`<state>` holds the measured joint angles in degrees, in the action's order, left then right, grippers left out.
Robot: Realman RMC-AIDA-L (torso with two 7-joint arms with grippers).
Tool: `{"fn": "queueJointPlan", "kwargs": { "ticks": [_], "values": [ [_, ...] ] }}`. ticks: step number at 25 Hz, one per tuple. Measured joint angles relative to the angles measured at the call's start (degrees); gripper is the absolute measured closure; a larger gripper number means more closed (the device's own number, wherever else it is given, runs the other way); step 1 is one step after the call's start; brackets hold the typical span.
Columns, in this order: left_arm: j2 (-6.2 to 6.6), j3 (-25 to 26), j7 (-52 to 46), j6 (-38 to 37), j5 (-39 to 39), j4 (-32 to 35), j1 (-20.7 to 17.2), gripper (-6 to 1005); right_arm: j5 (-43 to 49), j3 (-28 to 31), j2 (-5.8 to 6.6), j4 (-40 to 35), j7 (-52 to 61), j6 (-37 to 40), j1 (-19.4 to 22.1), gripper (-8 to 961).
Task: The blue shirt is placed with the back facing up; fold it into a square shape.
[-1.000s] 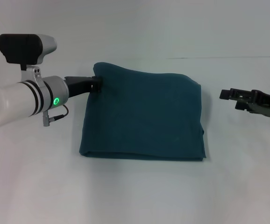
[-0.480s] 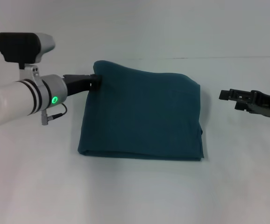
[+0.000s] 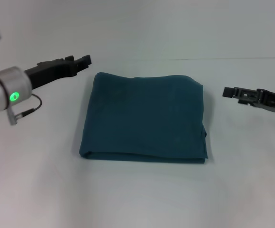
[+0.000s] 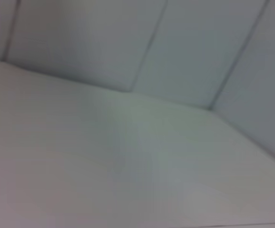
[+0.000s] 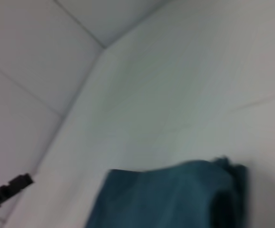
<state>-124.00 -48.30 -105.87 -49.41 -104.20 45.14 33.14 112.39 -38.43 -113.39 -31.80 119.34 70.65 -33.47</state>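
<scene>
The blue shirt (image 3: 144, 118) lies folded into a near-square block in the middle of the white table, plain side up, with layered edges along its front and right sides. My left gripper (image 3: 82, 61) hovers just off the shirt's far left corner, open and empty, not touching the cloth. My right gripper (image 3: 229, 91) hangs to the right of the shirt, apart from it. The right wrist view catches the shirt's corner (image 5: 175, 197) and the left gripper (image 5: 11, 186) farther off. The left wrist view has only table and wall.
White table (image 3: 137, 194) runs all around the shirt. A pale panelled wall (image 3: 175, 28) rises behind it, meeting the table well beyond the shirt's far edge.
My left gripper let go of the shirt's far left corner and pulled back up and to the left. The raised corner dropped flat. The right arm barely moved.
</scene>
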Motion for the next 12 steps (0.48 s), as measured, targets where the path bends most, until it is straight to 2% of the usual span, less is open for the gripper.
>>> {"fn": "queueJointPlan", "kwargs": {
  "ticks": [2, 3, 6, 9, 12],
  "values": [
    [-0.09, 2.6, 1.0, -8.6, 0.9, 1.8, -1.7, 528, -3.1, 0.0, -0.27, 0.0, -5.0, 2.6, 0.7, 34],
    [-0.11, 4.0, 1.6, -13.1, 1.4, 2.4, -2.5, 494, -6.6, 0.0, -0.69, -0.1, -11.3, 5.7, 1.7, 34],
    [-0.18, 8.3, 3.7, -25.6, 2.4, 3.0, -4.4, 393, -8.6, 0.0, -1.15, -0.1, -17.0, 8.3, 2.5, 34],
    [-0.19, 11.7, 5.1, -33.9, 2.6, 2.8, -5.7, 293, -10.1, 0.1, -2.12, -0.1, -25.3, 12.2, 3.2, 35],
    [-0.19, 13.5, 6.0, -38.6, 2.9, 2.2, -7.8, 199, -10.3, 0.0, -3.09, -0.1, -30.5, 14.4, 3.3, 35]
  ]
}}
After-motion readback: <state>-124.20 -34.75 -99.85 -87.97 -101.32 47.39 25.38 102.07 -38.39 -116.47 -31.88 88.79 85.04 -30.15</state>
